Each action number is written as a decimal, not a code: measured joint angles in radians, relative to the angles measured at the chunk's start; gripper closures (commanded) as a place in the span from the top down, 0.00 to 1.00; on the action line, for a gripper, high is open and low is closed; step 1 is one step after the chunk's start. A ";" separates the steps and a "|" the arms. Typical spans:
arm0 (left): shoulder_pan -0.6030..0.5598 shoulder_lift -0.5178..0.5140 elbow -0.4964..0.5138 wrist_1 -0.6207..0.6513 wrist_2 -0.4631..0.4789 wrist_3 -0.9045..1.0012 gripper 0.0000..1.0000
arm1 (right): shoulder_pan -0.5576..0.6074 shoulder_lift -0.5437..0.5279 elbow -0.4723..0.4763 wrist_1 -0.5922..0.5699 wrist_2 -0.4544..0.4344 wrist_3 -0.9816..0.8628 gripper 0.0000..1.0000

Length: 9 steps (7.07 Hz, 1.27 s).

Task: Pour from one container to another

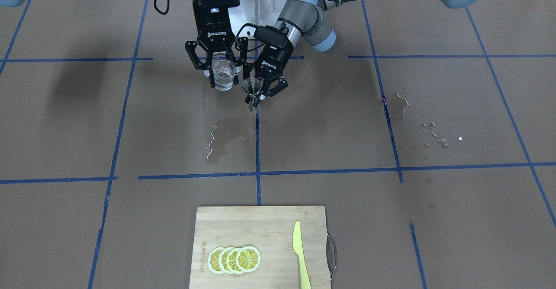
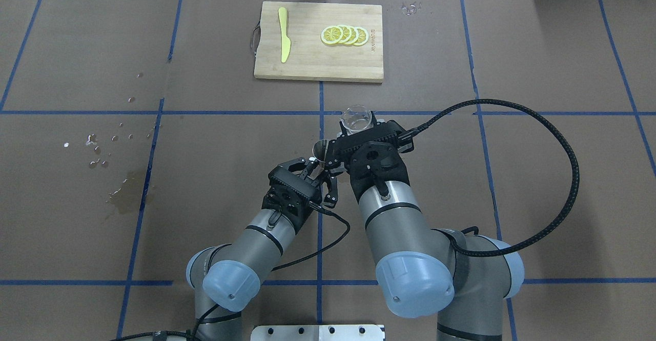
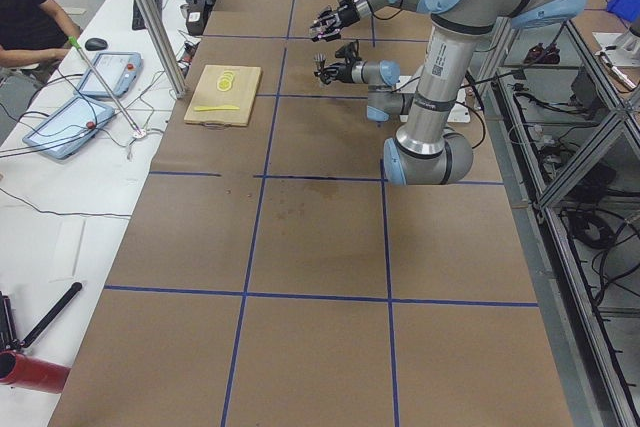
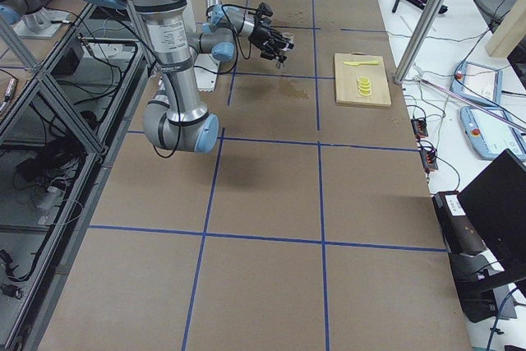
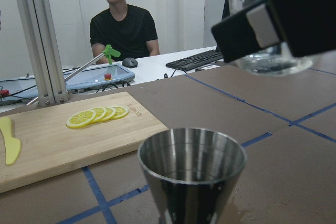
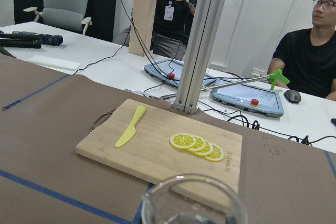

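R gripper (image 1: 222, 77) pinches glass (image 1: 224, 81) walls: prob. slick, fragile, light | L gripper (image 1: 257, 96) clamps jigger (image 1: 252, 85) near waist: prob. stiff, light

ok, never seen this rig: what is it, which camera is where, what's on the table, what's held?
Two robot arms at a paper-covered table. Six cameras: one across the table facing the robot, one over its shoulders, one at each table end, one on each wrist. The right gripper is shut on a small clear tumbler; the left gripper is shut on a metal jigger. They sit close together, tumbler higher, no stream visible. Farther out: a cutting board with lemon slices and a yellow knife. Wet patches mark the paper.
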 measured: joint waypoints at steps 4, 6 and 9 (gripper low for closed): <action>-0.001 -0.008 0.008 0.000 0.001 0.046 0.00 | -0.008 0.030 0.049 -0.185 0.027 -0.027 0.11; -0.003 -0.018 0.018 0.000 0.001 0.048 0.00 | -0.019 0.032 0.063 -0.230 0.034 -0.038 0.12; -0.007 -0.027 0.039 0.000 0.002 0.049 0.00 | -0.028 0.032 0.090 -0.286 0.047 -0.077 0.12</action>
